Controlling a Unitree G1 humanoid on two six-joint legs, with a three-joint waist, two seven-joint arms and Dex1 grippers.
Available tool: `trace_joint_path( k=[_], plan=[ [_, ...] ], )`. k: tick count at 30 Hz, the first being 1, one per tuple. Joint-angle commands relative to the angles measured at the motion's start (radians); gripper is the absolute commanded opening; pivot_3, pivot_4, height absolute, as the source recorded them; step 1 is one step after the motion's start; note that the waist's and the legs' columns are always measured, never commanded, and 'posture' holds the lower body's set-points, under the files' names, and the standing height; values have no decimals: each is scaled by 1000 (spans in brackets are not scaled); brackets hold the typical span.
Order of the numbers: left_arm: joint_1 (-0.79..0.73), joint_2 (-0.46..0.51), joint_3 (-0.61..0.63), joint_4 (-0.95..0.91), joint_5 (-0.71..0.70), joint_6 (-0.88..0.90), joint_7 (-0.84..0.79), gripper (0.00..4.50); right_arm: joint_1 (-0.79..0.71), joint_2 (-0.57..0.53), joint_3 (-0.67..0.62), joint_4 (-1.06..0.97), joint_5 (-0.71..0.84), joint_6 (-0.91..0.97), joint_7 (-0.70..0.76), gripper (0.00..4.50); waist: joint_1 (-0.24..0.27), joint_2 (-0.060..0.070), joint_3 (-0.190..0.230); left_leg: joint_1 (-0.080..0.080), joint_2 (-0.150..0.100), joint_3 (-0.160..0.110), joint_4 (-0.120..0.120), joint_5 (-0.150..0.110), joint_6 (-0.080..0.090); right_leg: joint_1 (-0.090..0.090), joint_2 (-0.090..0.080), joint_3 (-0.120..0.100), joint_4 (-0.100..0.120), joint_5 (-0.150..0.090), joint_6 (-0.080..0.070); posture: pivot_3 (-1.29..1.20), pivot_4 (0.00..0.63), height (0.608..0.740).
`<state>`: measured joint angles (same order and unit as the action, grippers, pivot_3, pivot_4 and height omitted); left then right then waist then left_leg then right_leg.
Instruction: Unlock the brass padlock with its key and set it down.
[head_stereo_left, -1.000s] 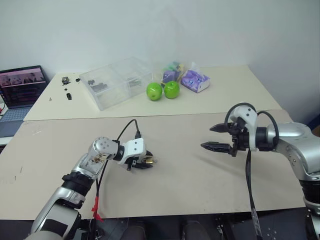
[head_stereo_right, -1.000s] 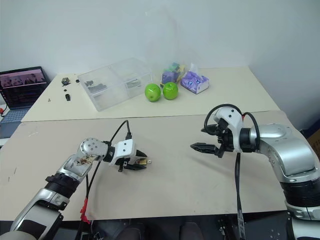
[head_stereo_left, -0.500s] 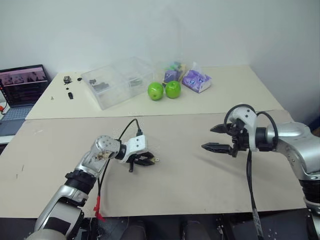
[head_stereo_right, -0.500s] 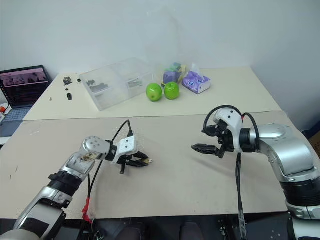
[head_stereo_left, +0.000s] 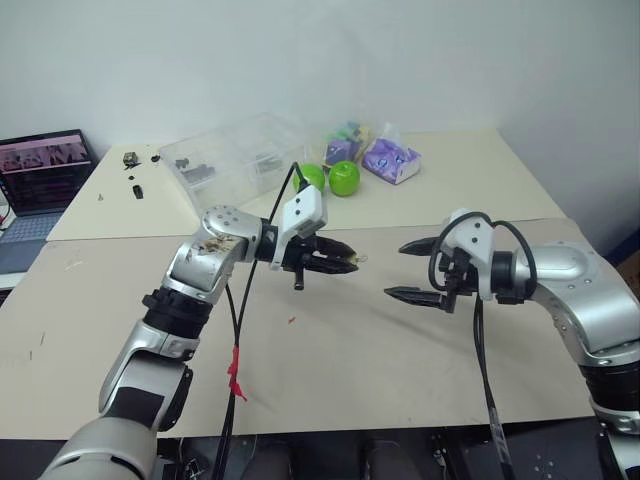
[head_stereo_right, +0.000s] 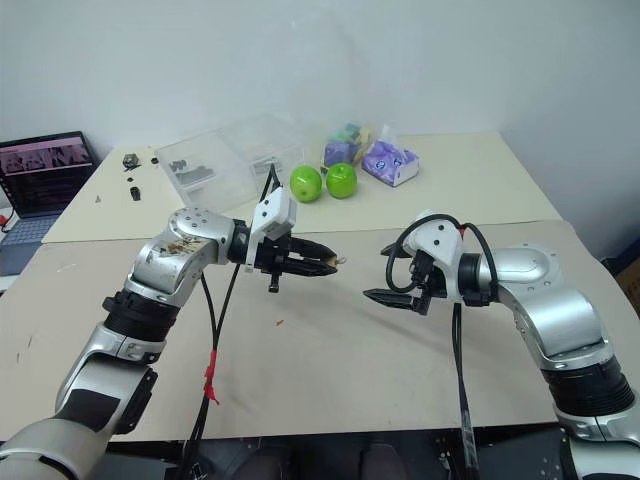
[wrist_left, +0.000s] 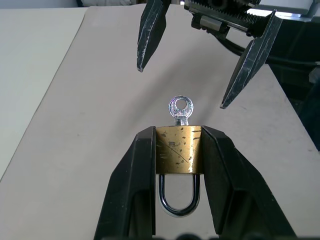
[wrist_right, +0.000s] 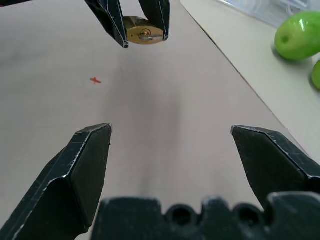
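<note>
Brass padlock (wrist_left: 177, 149) hangs gripped above beige table (head_stereo_left: 400, 350); white wall (head_stereo_left: 400, 60) behind.

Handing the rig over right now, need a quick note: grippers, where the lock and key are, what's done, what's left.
Left gripper: shut on the brass padlock, held off the table, shackle toward the wrist.
The key sits in the padlock's keyhole, its bow sticking out toward the right gripper.
Right gripper: open, empty, facing the left gripper with a gap between them.
Done: padlock picked up and presented, key inserted.
Left: right gripper takes the key and turns it, shackle opens, padlock goes down on the table. Shackle looks closed for now.
</note>
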<state>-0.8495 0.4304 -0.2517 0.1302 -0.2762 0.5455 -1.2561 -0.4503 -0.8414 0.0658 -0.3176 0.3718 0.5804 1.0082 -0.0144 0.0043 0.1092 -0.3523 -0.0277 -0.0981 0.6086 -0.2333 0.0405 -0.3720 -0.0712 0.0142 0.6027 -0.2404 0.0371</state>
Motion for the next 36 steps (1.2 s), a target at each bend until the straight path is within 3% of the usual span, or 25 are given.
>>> trace_joint_path(
  k=[1, 14, 33, 36],
  plan=[
    [-50, -4, 14, -7, -25, 18, -5, 800, 2, -28, -41, -24, -27, -90, 13, 4500, 2, 0, 0, 0, -1, 0, 0, 0, 0, 0, 0, 0, 0, 0, 0, 0, 150, 740],
    [-54, -10, 15, 10, -39, 55, 1, 800, -6, -1, -49, -32, -7, -118, 12, 4500, 0, 0, 0, 0, -1, 0, 0, 0, 0, 0, -1, 0, -1, 0, 0, 0, 150, 740],
    [-97, -21, -13, 24, -57, 121, 6, 800, -4, 40, 76, 66, -393, -825, -47, 4500, 0, 0, 0, 0, -2, 0, 0, 1, -1, 0, -2, 0, -1, 0, 0, 0, 150, 740],
    [-100, -21, -23, 24, -46, 121, 7, 800, -13, 47, 80, 109, -440, -923, -74, 3854, -1, 0, 0, 0, -2, 1, 0, 1, -2, 0, -2, 0, -1, 0, 0, 0, 150, 740]
  ],
)
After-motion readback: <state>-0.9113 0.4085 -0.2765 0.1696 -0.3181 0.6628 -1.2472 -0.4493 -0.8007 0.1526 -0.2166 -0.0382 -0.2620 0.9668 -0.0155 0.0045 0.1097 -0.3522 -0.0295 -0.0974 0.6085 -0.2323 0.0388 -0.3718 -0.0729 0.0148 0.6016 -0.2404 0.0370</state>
